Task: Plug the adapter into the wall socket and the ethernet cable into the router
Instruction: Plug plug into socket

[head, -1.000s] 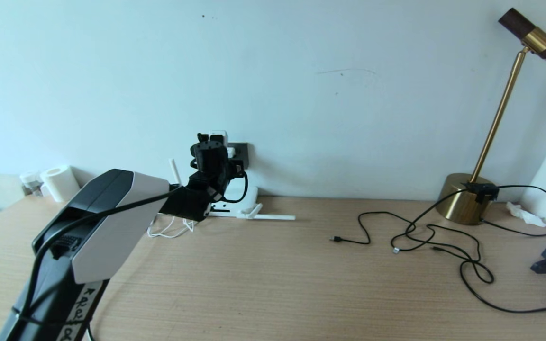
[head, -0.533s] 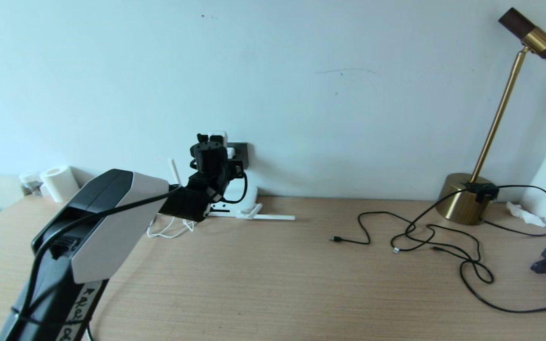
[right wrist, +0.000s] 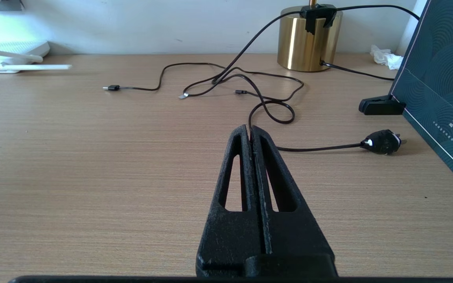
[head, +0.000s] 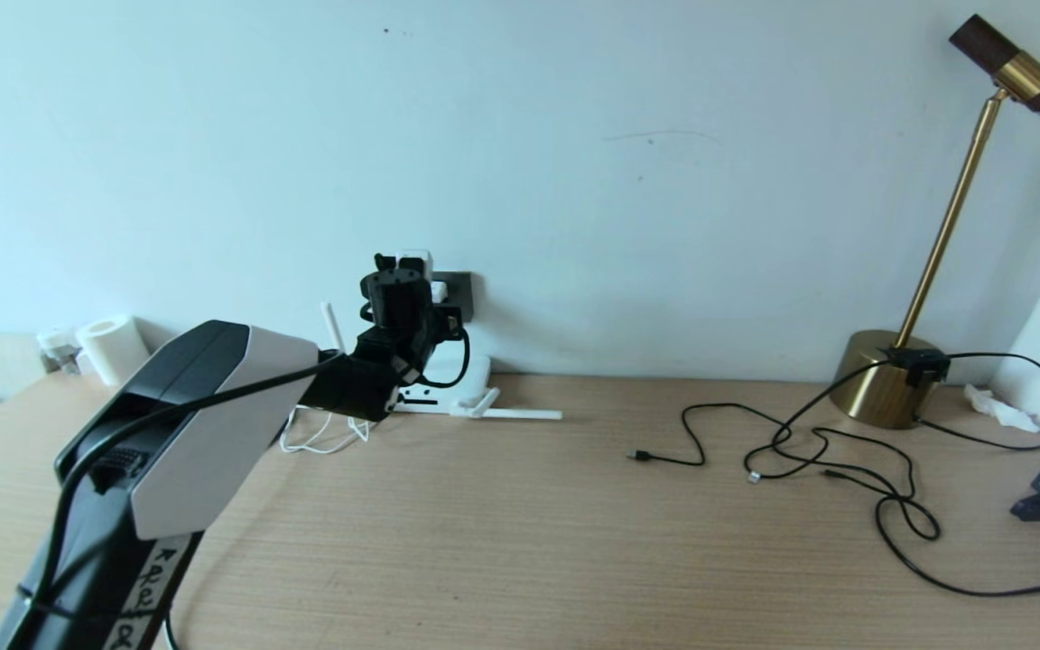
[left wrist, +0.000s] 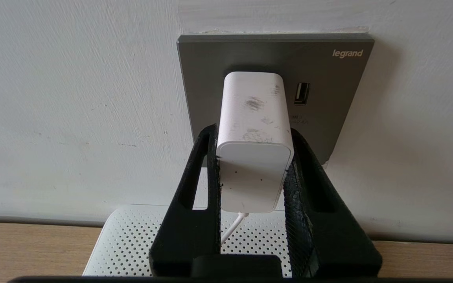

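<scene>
The white adapter (left wrist: 255, 118) stands pressed against the dark grey wall socket (left wrist: 328, 98), its thin white cord (left wrist: 230, 230) hanging down. My left gripper (left wrist: 253, 131) is shut on the adapter, one finger on each side. In the head view the left gripper (head: 407, 271) is up at the wall socket (head: 459, 287), above the white router (head: 470, 372). The router (left wrist: 132, 236) lies flat under the socket, against the wall. My right gripper (right wrist: 250, 129) is shut and empty, low over the table. The ethernet cable is out of view.
Thin black cables (head: 809, 451) with small connectors sprawl across the right of the table. A brass lamp (head: 881, 388) stands at the back right, its black power plug (right wrist: 382, 141) near a dark box (right wrist: 439, 90). One router antenna (head: 520, 414) lies flat. A paper roll (head: 114, 348) sits far left.
My left arm's forearm has shifted slightly to the left. The gripper stays on the adapter at the socket.
</scene>
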Motion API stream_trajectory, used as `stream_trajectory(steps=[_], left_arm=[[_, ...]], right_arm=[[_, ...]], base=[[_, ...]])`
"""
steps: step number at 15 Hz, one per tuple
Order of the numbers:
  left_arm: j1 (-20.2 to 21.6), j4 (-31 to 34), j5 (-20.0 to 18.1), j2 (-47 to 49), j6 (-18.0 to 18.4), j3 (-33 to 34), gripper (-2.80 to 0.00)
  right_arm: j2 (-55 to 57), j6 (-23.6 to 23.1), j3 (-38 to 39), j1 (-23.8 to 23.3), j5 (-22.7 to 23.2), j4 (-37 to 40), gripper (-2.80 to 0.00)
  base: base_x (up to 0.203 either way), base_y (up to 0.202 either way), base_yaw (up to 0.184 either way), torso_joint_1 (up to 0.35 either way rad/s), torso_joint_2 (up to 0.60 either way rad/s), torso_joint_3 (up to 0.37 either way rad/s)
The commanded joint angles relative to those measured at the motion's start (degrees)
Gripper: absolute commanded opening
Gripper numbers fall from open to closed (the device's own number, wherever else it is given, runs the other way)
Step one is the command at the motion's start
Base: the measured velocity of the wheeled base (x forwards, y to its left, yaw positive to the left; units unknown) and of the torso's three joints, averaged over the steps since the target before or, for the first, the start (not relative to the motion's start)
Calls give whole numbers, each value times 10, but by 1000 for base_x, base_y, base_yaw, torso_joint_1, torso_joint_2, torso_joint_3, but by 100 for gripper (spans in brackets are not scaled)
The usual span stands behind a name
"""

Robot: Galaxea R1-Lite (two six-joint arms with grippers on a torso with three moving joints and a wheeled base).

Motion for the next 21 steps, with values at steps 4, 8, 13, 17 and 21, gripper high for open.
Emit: stream_trajectory(steps=[4, 8, 13, 17, 21], left_arm=[[0, -2, 2, -8, 1, -1, -280], [0, -2, 2, -14, 1, 0, -280], [-3, -2, 2, -15, 1, -1, -280], [-6, -2, 2, -14, 1, -1, -280], [-6, -1, 2, -14, 2, -1, -280]], right_arm=[[0, 0, 6, 0, 0, 0, -280], [0, 0, 6, 0, 0, 0, -280], [0, 0, 6, 0, 0, 0, -280], [0, 0, 6, 0, 0, 0, -280], [0, 0, 6, 0, 0, 0, -280]], base=[[0, 0, 0, 0, 0, 0], [0, 0, 0, 0, 0, 0], [0, 0, 0, 0, 0, 0], [0, 0, 0, 0, 0, 0], [0, 0, 0, 0, 0, 0]])
